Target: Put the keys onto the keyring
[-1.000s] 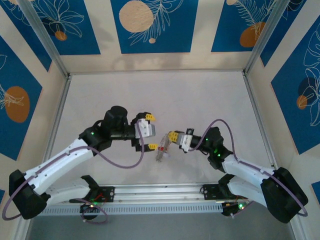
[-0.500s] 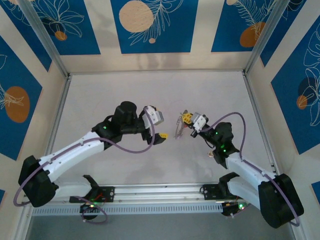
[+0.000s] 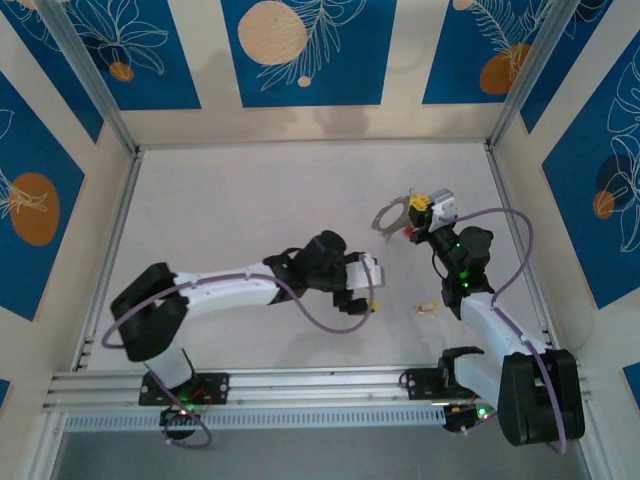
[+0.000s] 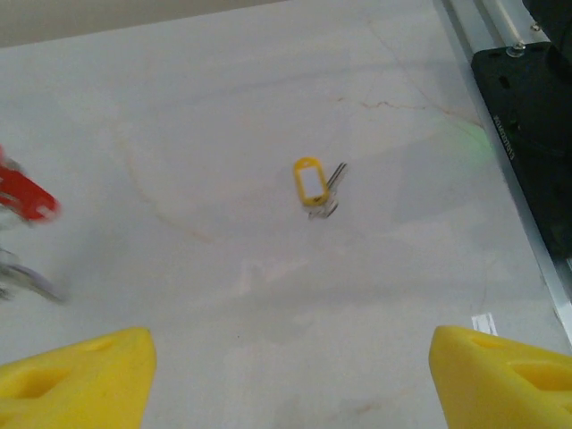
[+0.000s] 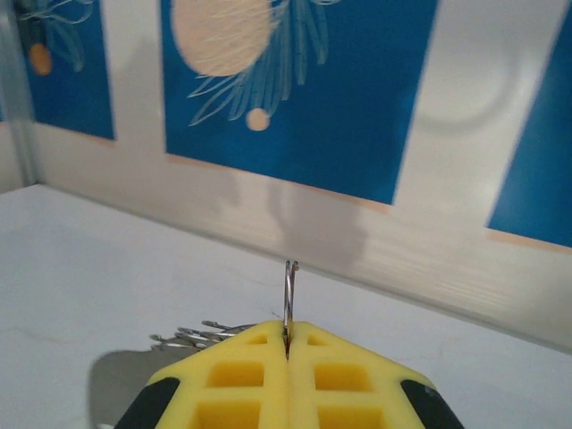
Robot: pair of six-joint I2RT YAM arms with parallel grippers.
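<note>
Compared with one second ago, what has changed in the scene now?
The right fingers carried the keyring from the middle toward the far right. The left fingers swung right, now facing the yellow key. Unchanged: right grip shut, left fingers open, empty.

No text, number or brand can be read anywhere. The small white paper sticker (image 4: pixel 483 323) on the pale marble-patterned tabletop (image 4: pixel 223 107) is too small for any print to be made out. The yellow plastic key tag (image 4: pixel 309 180) has a white label window that looks blank. The blue wall panels (image 3: pixel 308 50) bear only leaf and circle drawings.
</note>
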